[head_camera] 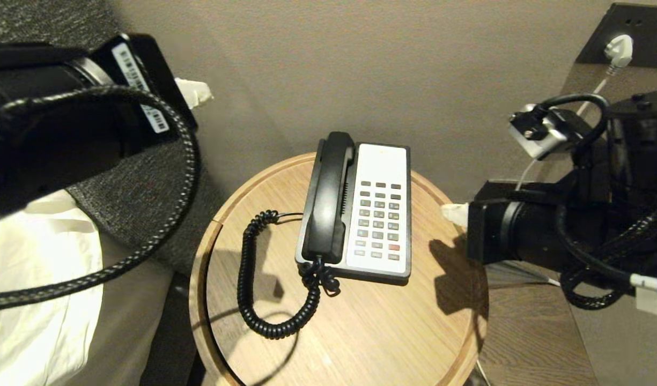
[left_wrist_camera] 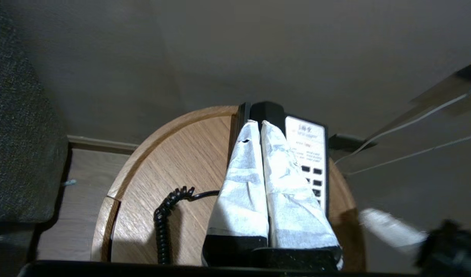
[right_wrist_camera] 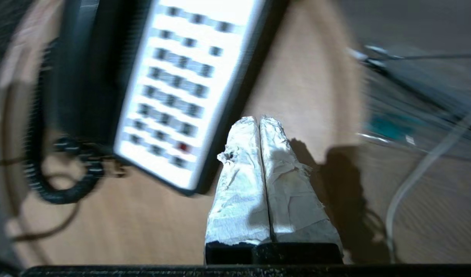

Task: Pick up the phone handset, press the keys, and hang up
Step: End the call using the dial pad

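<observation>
The phone handset [head_camera: 328,198] lies in its cradle on the left side of the black-and-white phone base, and its black coiled cord [head_camera: 253,279] loops over the round wooden table [head_camera: 360,332]. The keys [head_camera: 379,220] form a grid on the white faceplate, one of them red. My left gripper [head_camera: 194,92] hangs shut and empty up and to the left of the table, away from the phone. In the left wrist view its paper-wrapped fingertips [left_wrist_camera: 257,123] cover most of the handset [left_wrist_camera: 268,111]. My right gripper [head_camera: 454,213] is shut and empty at the table's right edge, beside the base. In the right wrist view the right gripper [right_wrist_camera: 259,120] lies next to the keys [right_wrist_camera: 177,80].
A bed with white sheets [head_camera: 38,300] and a grey upholstered panel [head_camera: 135,203] stand left of the table. A beige wall rises behind it. At the back right, a dark socket panel holds a white plug [head_camera: 619,51] with a thin cable. A wooden surface [head_camera: 526,332] lies to the right.
</observation>
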Controlling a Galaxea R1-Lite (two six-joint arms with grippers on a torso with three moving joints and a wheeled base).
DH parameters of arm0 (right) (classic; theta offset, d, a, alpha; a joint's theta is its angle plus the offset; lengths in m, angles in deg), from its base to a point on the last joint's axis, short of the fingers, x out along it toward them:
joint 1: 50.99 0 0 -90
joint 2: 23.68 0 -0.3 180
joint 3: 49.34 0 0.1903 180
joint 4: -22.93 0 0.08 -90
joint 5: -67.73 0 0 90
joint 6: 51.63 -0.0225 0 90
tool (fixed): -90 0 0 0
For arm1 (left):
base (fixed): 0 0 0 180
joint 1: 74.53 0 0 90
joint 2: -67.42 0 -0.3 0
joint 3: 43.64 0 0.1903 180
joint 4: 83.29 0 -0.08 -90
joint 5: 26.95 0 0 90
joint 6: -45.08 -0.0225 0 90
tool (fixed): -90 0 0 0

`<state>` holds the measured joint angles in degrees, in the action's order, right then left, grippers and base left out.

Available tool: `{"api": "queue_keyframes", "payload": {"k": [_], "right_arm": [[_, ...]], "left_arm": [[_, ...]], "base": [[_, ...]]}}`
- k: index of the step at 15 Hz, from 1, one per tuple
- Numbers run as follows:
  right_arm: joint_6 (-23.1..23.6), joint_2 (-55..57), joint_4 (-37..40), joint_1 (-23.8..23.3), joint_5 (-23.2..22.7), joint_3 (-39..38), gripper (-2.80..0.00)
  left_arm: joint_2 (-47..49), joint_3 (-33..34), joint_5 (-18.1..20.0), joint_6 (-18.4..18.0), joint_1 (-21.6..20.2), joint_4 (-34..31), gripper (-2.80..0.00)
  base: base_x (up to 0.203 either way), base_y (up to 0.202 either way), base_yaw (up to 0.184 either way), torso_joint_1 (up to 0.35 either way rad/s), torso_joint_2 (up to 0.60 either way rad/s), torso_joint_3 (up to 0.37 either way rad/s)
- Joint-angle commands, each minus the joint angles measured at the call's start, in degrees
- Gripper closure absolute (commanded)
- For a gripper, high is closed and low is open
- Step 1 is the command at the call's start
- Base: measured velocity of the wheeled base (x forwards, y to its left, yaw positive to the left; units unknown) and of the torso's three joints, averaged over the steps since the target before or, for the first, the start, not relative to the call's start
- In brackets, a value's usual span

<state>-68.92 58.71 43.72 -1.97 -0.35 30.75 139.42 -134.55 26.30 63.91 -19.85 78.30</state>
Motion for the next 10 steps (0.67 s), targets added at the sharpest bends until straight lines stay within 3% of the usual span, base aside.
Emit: {"api": "queue_keyframes", "payload": {"k": [1, 10], "right_arm": [[-0.3, 4.6, 0.0, 3.6, 0.2, 1.9, 0.00], [-1.1, 7.6, -2.0, 5.1, 0.4, 1.7, 0.00]], "left_arm": [[-2.5, 0.1, -0.2, 0.7, 0.0, 0.0, 0.00], [-6.7, 1.0, 0.5, 2.6, 0.0, 0.3, 0.00]], "base": [[0.000, 0.000, 0.000, 0.000, 0.00, 0.000], [0.000, 0.000, 0.000, 0.000, 0.00, 0.000]]}}
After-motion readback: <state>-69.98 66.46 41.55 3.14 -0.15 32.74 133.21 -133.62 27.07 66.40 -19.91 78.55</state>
